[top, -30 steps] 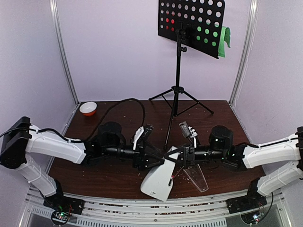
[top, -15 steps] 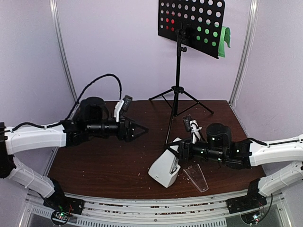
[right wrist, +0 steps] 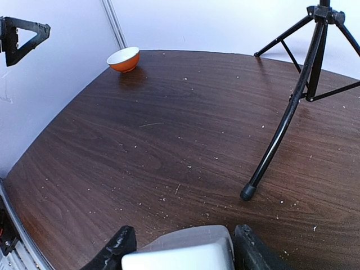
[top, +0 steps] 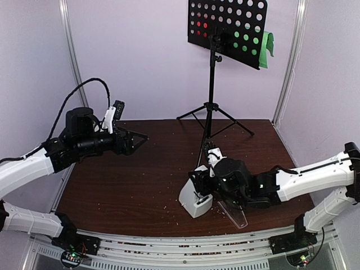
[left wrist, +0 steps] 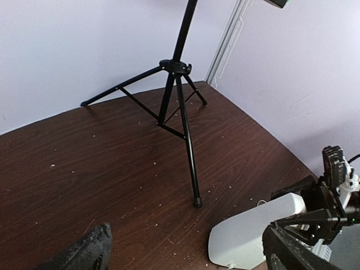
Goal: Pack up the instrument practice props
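Top external view: the white metronome (top: 195, 198) sits near the front of the brown desk (top: 135, 185), a little right of centre, leaning rather than standing square, with its lower end touching the wood. The right gripper (top: 205, 184) is clamped onto its upper part; from the right wrist camera a black finger (right wrist: 120, 248) presses each side of the white body. The metronome's clear cover (top: 233, 210) lies flat on the desk just to its right, under the right arm. Behind them, toward the back wall, the black tripod music stand (top: 211, 79) is upright with its feet spread on the desk, one foot coming down close to the metronome. A red page (top: 201, 25) and a green page (top: 268, 44) show through and past the holes of its plate. The left gripper (top: 139, 137) is raised above the left side of the desk, well apart from the metronome, its fingers spread wide with nothing between them. An orange-and-white bowl (right wrist: 124, 58) rests at the far left corner.
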